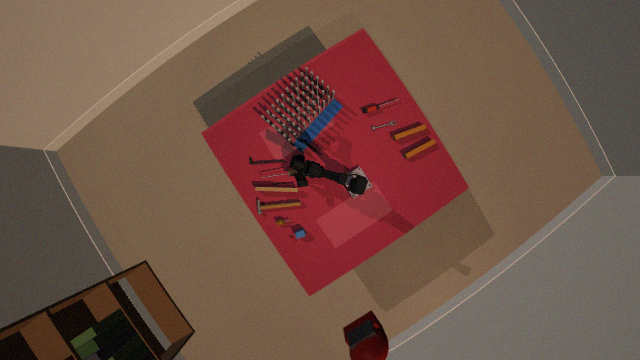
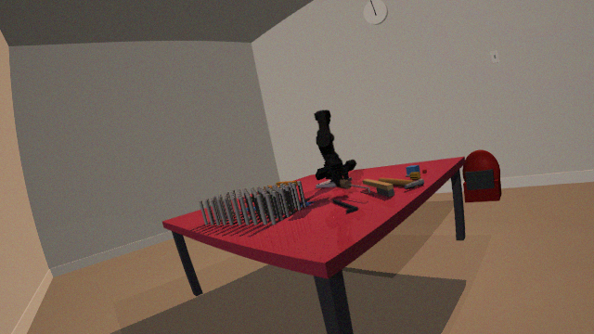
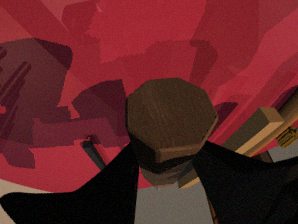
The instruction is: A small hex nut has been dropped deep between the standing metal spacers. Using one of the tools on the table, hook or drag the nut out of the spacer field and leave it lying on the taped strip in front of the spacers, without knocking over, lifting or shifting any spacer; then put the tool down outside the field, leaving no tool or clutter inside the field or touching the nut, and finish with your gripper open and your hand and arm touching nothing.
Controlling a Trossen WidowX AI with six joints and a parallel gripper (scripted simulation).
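My gripper (image 1: 294, 172) (image 2: 344, 182) (image 3: 162, 143) is shut on the wooden handle (image 2: 345, 184) (image 3: 171, 117) of a tool low over the table. Its thin metal rod (image 1: 274, 176) (image 2: 361, 187) points away from the arm's base; its tip shape is too small to tell. The standing metal spacers (image 1: 306, 70) (image 2: 262, 209) are upright in a dense field at the back. The blue taped strip (image 1: 320, 123) lies along their front side, with my gripper off its near end. The hex nut cannot be made out in any view.
A black angled bar (image 1: 267, 161) (image 2: 344, 204) (image 3: 93, 153) lies beside the held tool. On its other side lie a wooden-handled brush-like tool (image 1: 276, 189) and a hammer (image 1: 281, 204). A blue block (image 1: 300, 233), screwdriver (image 1: 371, 108), wrench (image 1: 384, 126) and orange bar (image 1: 411, 132) lie farther off.
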